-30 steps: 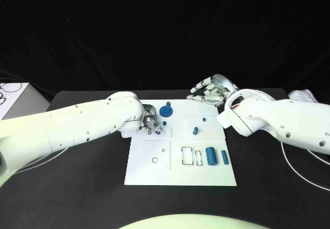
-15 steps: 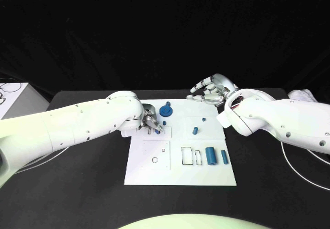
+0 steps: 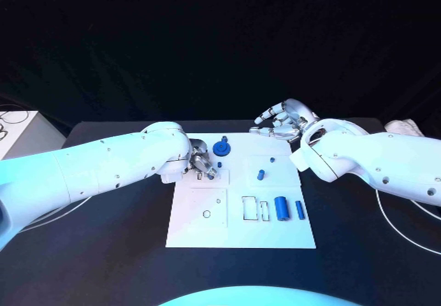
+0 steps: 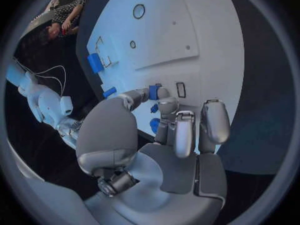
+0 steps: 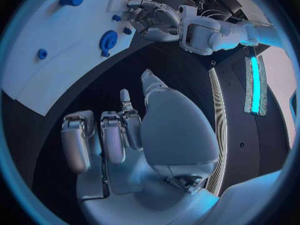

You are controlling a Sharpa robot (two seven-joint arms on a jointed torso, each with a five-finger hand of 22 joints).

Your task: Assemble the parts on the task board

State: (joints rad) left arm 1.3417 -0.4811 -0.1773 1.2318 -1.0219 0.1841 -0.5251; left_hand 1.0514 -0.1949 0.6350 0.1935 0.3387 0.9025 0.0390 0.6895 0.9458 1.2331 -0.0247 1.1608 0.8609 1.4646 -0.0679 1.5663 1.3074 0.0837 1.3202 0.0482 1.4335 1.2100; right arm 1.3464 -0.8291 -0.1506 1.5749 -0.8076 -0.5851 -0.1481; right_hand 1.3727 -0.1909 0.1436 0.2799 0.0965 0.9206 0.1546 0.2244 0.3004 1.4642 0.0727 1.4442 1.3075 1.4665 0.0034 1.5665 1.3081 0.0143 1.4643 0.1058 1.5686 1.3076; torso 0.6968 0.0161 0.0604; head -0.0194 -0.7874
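Fingers (image 4: 156, 92) pinch blue part (image 4: 153, 91) over task board (image 3: 241, 223).

The table (image 3: 110, 255) is black. The task board (image 3: 241, 233) is white with thin black outlines on it. The small parts (image 3: 282, 208) are blue, and so is the round gear (image 3: 222, 148). Both arms are white. The left hand (image 3: 204, 166) and the right hand (image 3: 282, 121) are silver.

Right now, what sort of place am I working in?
Probably a robotics lab or demo booth: a black table against a black backdrop, a white task board carrying small blue parts, and cables trailing over the table beside the right arm.
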